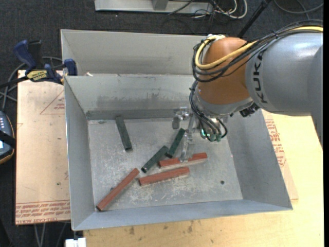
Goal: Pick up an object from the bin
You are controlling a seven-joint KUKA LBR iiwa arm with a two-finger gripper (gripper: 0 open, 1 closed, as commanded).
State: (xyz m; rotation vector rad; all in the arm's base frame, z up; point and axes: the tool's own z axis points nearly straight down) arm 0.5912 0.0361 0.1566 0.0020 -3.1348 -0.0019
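Judging from how things lie, the step in hand is the descent onto one stick, and doing it well means closing on that stick alone. On the left of the bin point(77, 138), the lone dark green stick point(123, 133) and the long red-brown stick point(118, 189) lying slantwise near the front wall are well apart from the work and need no care. The cluster in the middle matters more. A second dark green stick point(155, 159) lies slantwise, its lower end near the long red stick point(164, 176), and the shorter red stick point(183, 160) lies just beside the gripper point(187, 149). The closing motion should probably run across the width of the chosen stick, low enough to seat it and kept off the red ones, and the lift should go straight up so that nothing is dragged along. The gripper hangs low over the bin floor right of centre, touching or just beside a third dark green stick point(178, 141). I cannot tell how far open it is, or whether it has hold of anything. That stick is short, narrow, straight and square-edged, of a dull blackish green, and it points from upper right down to lower left.
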